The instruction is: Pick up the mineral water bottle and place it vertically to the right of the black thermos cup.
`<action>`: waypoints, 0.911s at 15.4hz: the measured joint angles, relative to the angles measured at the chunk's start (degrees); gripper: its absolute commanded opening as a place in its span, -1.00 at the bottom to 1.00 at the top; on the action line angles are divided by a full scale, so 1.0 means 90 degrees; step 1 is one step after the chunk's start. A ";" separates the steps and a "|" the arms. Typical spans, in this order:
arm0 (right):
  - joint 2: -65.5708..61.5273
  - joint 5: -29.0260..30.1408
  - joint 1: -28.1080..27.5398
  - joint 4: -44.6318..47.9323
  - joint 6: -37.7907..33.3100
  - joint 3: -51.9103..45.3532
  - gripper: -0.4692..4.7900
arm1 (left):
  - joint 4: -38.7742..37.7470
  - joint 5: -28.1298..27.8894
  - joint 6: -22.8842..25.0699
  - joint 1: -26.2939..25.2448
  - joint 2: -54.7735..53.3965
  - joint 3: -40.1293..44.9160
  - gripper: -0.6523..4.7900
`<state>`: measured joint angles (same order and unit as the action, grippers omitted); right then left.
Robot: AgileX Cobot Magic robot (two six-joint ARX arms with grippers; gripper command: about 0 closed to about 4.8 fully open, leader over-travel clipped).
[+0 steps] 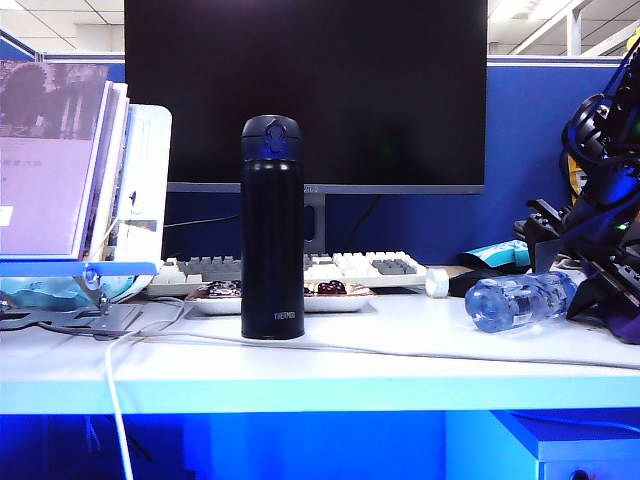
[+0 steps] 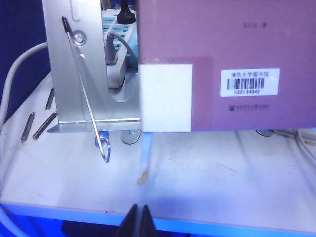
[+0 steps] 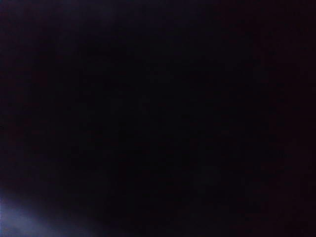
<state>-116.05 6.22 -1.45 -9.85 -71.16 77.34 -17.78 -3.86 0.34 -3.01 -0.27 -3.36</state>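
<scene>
**Bottle lying flat at the right arm's end, flask standing mid-table**

A wide dark monitor (image 1: 305,92) fills the back of the white table (image 1: 400,345), its screen blank. At nine o'clock from the flask a metal stand (image 1: 70,300) props a purple-covered book (image 1: 45,150); in the left wrist view the book's (image 2: 227,64) back cover carries a white barcode sticker (image 2: 250,82) reading roughly "C32134942" under small Chinese characters too fine to read.

The black thermos cup (image 1: 272,228) stands upright at the scene's centre: a slim matte cylinder with a flip-lock lid and white "THERMOS" lettering near its base. Behind it lies a grey-and-white keyboard (image 1: 345,268).

At three o'clock from the flask, well apart, the mineral water bottle (image 1: 520,299) lies on its side, clear and ribbed. The right gripper (image 1: 600,275) sits at the bottle's far end; whether its jaws grip cannot be told, and the right wrist view is almost wholly dark.

A small white tape roll (image 1: 437,283) sits at ten o'clock from the bottle.

The left gripper (image 2: 138,220) hangs at the table's near edge, fingertips pressed together, holding nothing.
</scene>
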 measured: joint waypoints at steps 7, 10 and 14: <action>-0.0107 0.0622 0.0022 -0.0175 0.1695 0.0464 0.33 | 0.0000 0.0000 0.0000 0.0000 0.0000 0.0000 -0.78; -0.0107 0.0682 0.0017 -0.0284 0.2419 0.1129 0.33 | 0.0000 -0.0002 0.0000 0.0000 -0.0002 0.0000 -0.78; 0.0015 0.0823 0.0022 -0.0500 0.3473 0.1625 0.32 | 0.0000 -0.0002 0.0000 0.0000 0.0000 0.0000 -0.78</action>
<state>-115.92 13.63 -1.26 -14.35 -39.90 91.96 -17.78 -3.88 0.34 -3.01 -0.27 -3.36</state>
